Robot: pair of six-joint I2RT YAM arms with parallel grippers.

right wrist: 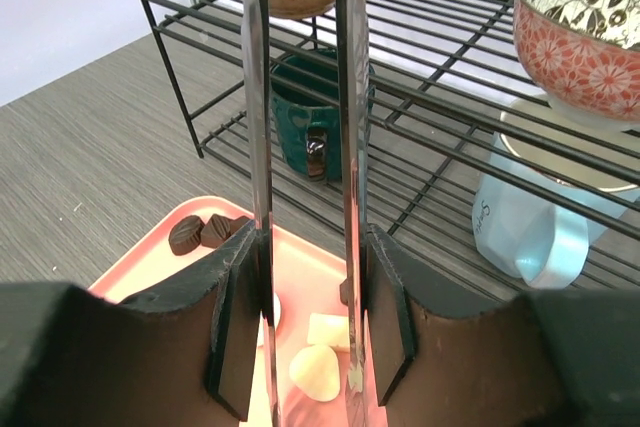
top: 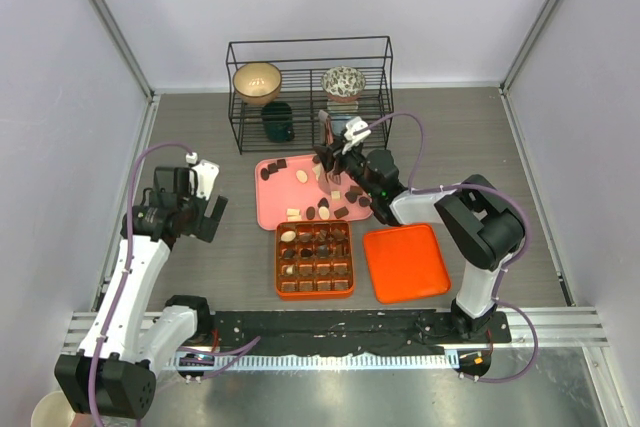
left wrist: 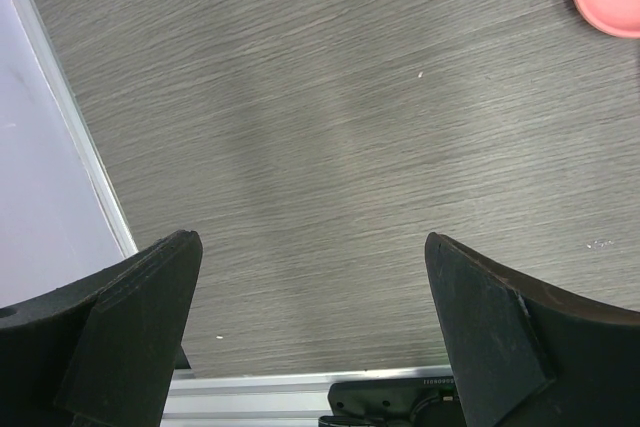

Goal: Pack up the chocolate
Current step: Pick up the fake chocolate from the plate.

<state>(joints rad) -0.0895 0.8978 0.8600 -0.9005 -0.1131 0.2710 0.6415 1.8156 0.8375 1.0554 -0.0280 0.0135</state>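
Several chocolate pieces (top: 325, 209), dark, tan and cream, lie on a pink tray (top: 268, 209). More sit in the upper cells of the orange gridded box (top: 314, 259). My right gripper (top: 336, 165) hovers over the tray's far right part, shut on metal tongs (right wrist: 300, 97). The tong tips run out of the bottom of the right wrist view. Below them lie cream pieces (right wrist: 315, 372) and dark pieces (right wrist: 200, 232). My left gripper (top: 205, 215) is open and empty over bare table left of the tray, as the left wrist view (left wrist: 310, 287) shows.
A black wire rack (top: 310, 92) stands behind the tray, holding a tan bowl (top: 257, 80), a patterned bowl (top: 344, 81) and a teal mug (top: 278, 121). An orange lid (top: 405, 262) lies right of the box. Grey walls close both sides.
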